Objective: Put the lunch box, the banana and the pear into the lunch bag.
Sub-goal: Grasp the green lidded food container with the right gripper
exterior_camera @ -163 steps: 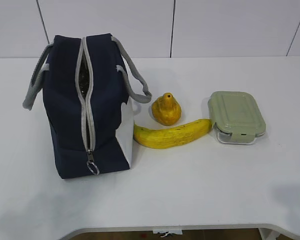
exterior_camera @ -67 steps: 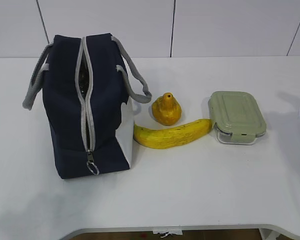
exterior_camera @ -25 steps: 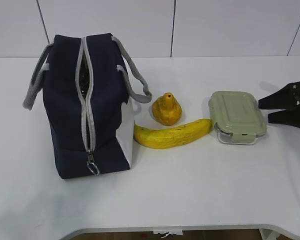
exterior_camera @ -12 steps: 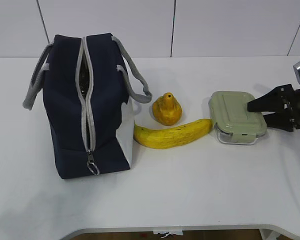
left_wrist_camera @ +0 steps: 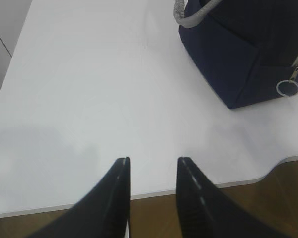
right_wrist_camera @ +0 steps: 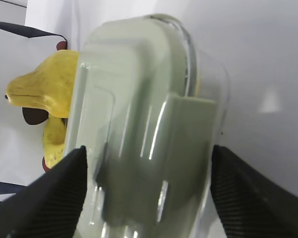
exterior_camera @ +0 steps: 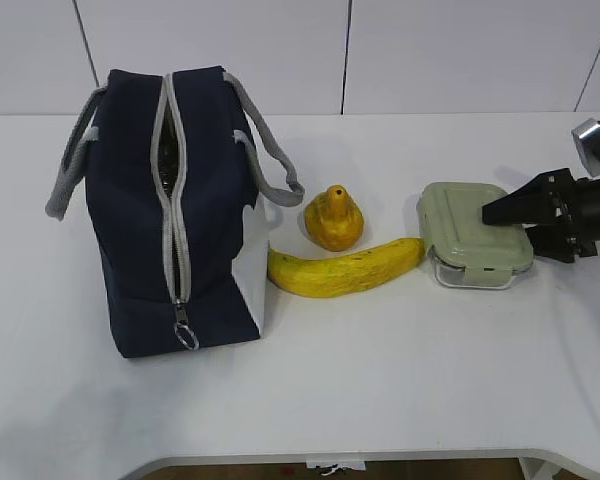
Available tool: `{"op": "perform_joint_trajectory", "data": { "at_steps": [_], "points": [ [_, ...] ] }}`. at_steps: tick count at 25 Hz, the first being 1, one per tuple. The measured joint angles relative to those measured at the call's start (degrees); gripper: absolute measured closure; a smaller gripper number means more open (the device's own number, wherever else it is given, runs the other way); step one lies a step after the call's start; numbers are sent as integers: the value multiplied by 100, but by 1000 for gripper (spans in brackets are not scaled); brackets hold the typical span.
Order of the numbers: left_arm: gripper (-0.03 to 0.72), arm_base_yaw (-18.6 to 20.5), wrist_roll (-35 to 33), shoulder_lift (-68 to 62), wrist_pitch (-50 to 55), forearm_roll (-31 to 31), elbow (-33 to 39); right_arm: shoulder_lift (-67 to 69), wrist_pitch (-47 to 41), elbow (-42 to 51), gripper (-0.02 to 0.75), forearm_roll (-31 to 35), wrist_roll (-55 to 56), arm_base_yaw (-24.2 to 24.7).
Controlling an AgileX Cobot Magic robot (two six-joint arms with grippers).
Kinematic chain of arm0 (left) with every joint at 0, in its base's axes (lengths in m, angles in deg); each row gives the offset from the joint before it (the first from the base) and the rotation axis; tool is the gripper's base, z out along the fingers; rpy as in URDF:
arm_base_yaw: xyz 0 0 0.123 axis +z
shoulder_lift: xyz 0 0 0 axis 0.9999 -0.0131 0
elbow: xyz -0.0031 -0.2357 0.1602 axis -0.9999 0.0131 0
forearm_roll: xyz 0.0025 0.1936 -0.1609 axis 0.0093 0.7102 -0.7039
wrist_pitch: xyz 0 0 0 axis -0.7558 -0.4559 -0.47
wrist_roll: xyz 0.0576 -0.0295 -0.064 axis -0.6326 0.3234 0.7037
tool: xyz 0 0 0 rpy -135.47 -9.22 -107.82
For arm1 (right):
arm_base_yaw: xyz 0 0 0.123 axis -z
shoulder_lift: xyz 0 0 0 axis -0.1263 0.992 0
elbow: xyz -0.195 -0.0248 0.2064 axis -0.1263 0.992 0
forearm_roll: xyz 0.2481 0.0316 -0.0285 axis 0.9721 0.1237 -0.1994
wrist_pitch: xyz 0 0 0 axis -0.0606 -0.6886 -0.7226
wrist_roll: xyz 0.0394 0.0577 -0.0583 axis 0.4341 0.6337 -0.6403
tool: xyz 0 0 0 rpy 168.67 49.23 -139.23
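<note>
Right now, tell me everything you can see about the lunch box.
The lunch box is a small flat rectangular container with rounded corners, clear walls and a sage-green clip-on lid, shut. It lies flat on the white table, right of the pear, with the banana tip at its left edge, possibly touching. The right gripper stands open around its right end, one finger on each side; contact cannot be told.

The navy lunch bag (exterior_camera: 170, 210) stands upright at the left, zipper partly open. Just right of it lies the curved yellow banana (exterior_camera: 345, 269), the squat pear (exterior_camera: 333, 218) behind it. The green-lidded lunch box (exterior_camera: 472, 234) lies flat at the banana's tip.
</note>
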Motion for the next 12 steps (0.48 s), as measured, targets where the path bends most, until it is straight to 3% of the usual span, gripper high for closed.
{"op": "perform_joint_trajectory", "data": {
  "at_steps": [5, 12],
  "points": [
    [448, 0, 0, 0, 0, 0, 0, 0, 10, 0, 159, 4, 0, 0],
    [448, 0, 0, 0, 0, 0, 0, 0, 10, -12, 269, 25, 16, 0]
  ]
}}
